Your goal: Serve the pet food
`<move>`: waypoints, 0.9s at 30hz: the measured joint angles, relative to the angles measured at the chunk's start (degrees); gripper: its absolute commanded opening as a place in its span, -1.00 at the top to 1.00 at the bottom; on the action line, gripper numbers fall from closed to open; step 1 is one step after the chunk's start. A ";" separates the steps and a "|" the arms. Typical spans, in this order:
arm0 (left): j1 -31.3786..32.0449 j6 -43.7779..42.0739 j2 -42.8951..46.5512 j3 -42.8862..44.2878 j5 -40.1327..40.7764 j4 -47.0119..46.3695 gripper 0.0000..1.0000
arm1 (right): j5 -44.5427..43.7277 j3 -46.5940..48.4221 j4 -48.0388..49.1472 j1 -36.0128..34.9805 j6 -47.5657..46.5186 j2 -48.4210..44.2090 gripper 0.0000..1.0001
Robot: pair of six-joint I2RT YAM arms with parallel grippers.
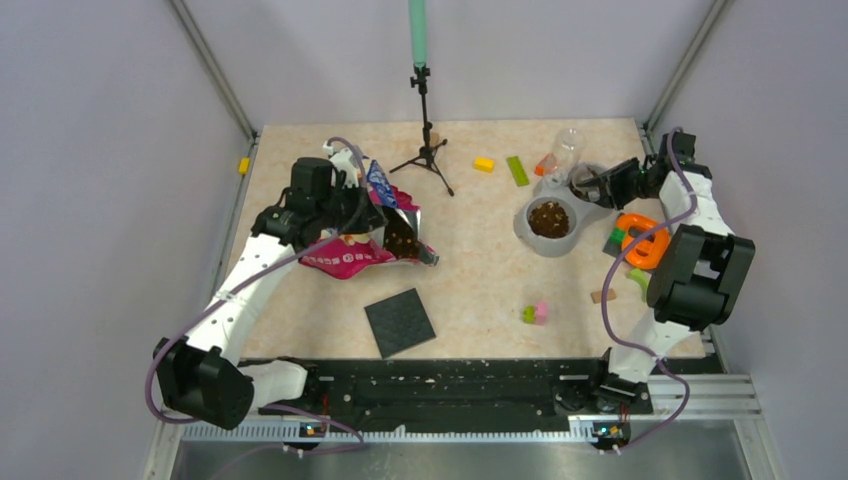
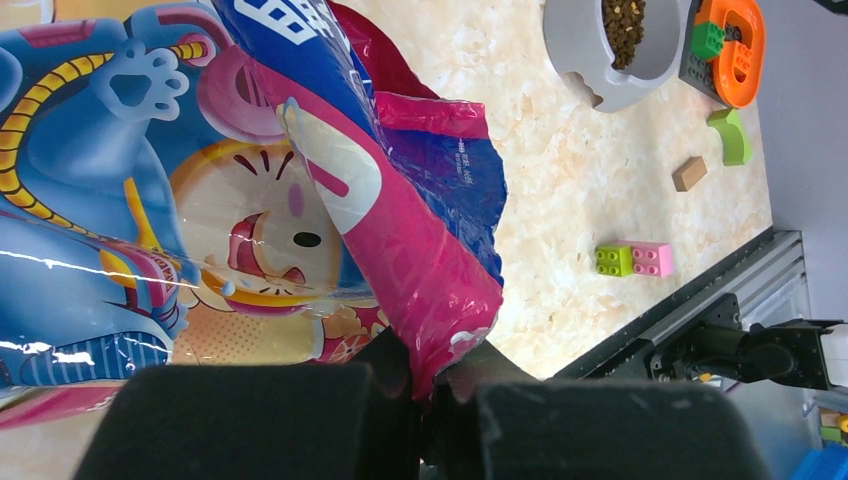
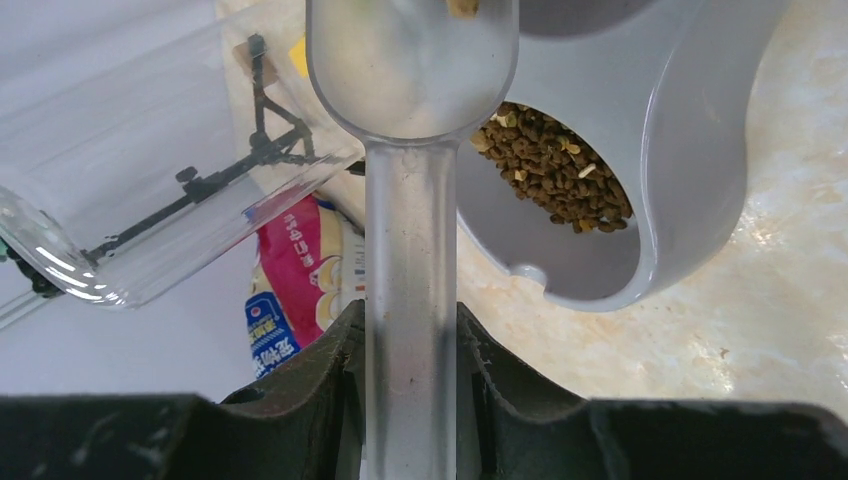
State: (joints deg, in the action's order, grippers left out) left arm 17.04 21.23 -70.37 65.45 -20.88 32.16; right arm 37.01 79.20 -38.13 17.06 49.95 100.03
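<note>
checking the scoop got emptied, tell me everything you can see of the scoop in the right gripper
The scoop is clear, frosted plastic: a rounded cup on a straight handle. The right gripper grips the handle, with the cup pointing away beside the grey bowl of kibble. The cup looks almost empty, with just a pellet or two at its far edge.

Open tabletop [image 1: 470, 245] between bag [image 1: 350, 258] and bowl [image 1: 521, 228]

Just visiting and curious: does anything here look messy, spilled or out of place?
The pet food bag lies crumpled on its side, mouth gaping with kibble showing, pinched by the left end effector. Toy blocks lie scattered about. No spilled kibble stands out.
</note>
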 measured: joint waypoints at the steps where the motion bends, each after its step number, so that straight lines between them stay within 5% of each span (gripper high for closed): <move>1: 0.02 -0.17 0.13 0.00 0.24 0.11 1.00 | 0.44 0.00 0.11 0.00 0.39 0.00 1.00; 27: 0.17 -0.39 1.01 0.00 1.29 1.99 1.00 | 4.68 -2.08 0.79 3.06 5.44 -3.10 1.00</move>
State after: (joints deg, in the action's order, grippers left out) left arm 17.21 20.84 -69.36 65.45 -19.59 34.15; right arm 41.69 77.12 -37.34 20.12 55.40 96.92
